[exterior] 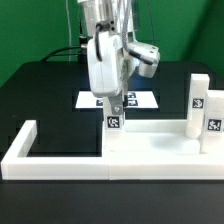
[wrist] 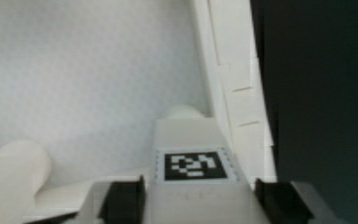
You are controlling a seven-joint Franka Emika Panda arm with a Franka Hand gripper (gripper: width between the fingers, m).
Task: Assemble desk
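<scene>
The gripper (exterior: 114, 108) is seen lowered over the tabletop (exterior: 150, 135), which lies against the inner corner of the white border frame (exterior: 60, 165) towards the exterior view's right. A small square leg (exterior: 114, 122) bearing a black-and-white tag is held upright between the fingers (wrist: 123, 200), its lower end meeting the tabletop near that panel's edge on the exterior view's left. In the wrist view the leg (wrist: 197, 160) is seen filling the gap between the two dark fingertips, which are partly closed and clamped against its two side faces. Two more tagged legs (exterior: 200, 95) (exterior: 211, 115) are seen standing upright at the tabletop's far end on the exterior view's right, well apart from the gripper. The marker board (exterior: 145, 99) lies flat on the black table (exterior: 50, 95) behind the arm.
</scene>
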